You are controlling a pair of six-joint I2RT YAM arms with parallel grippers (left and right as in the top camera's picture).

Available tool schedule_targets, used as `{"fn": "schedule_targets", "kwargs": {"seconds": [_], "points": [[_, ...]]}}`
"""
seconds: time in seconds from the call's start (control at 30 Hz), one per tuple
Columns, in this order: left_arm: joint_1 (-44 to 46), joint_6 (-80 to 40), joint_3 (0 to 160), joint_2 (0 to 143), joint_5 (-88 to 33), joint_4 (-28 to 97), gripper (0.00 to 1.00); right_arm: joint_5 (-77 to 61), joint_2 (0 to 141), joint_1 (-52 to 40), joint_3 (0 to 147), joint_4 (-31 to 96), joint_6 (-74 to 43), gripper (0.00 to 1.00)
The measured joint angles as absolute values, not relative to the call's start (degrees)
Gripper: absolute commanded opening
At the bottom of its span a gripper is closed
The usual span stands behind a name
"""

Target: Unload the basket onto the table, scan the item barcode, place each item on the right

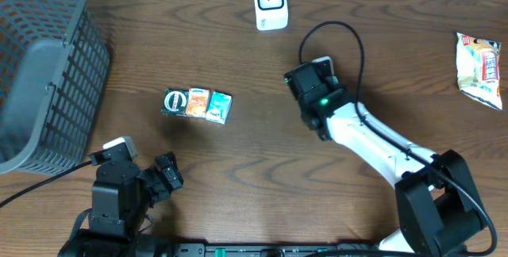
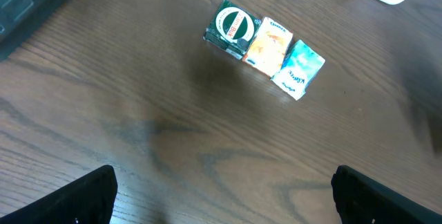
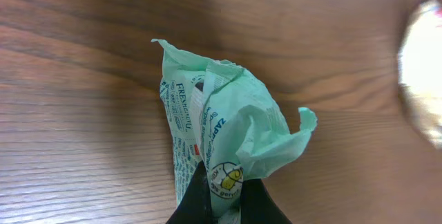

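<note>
The right gripper (image 3: 224,198) is clenched on the lower end of a crumpled green packet (image 3: 221,120), held just above the wooden table (image 1: 238,170), with the white scanner (image 1: 270,3) near at the far edge. The left gripper (image 2: 228,195) hangs released before a three-carton pack (image 2: 266,48). A grey basket (image 1: 48,74) and a snack bag (image 1: 479,67) flank the scene.

From above, the basket (image 1: 48,67) runs off the left edge. In the right wrist view, the blurred snack bag (image 3: 423,72) is cut by the right edge. One end of the green packet (image 3: 221,134) is hidden inside the right gripper (image 3: 224,191).
</note>
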State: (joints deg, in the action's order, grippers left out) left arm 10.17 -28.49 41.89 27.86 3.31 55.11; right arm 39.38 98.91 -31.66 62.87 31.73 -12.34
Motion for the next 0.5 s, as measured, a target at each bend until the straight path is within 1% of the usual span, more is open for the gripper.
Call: {"fn": "schedule_targets", "kwargs": {"seconds": [0.13,0.27,0.33,0.37,0.43,0.47,0.5], "points": [[10.17,-28.49,41.89,27.86,3.31,55.11,0.98,44.82,98.91,-34.79,62.87,32.51,-11.88,0.01],[10.17,-28.49,41.89,27.86,3.31,55.11,0.98,47.03,99.92,-35.83,62.87,33.43,-11.46,0.01],[10.20,-28.49,41.89,27.86,3.31,55.13,0.98,47.55,101.86,-35.83,62.89,33.50,-11.46,0.02],[10.17,-28.49,41.89,27.86,3.31,55.11,0.98,47.55,102.94,-35.83,62.89,33.69,-11.44,0.05],[10.17,-28.49,41.89,27.86,3.31,55.11,0.97,46.83,105.30,-36.01,62.89,34.50,-11.53,0.18],[10.17,-28.49,41.89,27.86,3.31,55.11,0.98,45.74,106.21,-36.29,62.87,34.87,-11.55,0.29],[10.17,-28.49,41.89,27.86,3.31,55.11,0.98,44.69,106.76,-36.64,62.87,35.20,-11.18,0.49]]}}
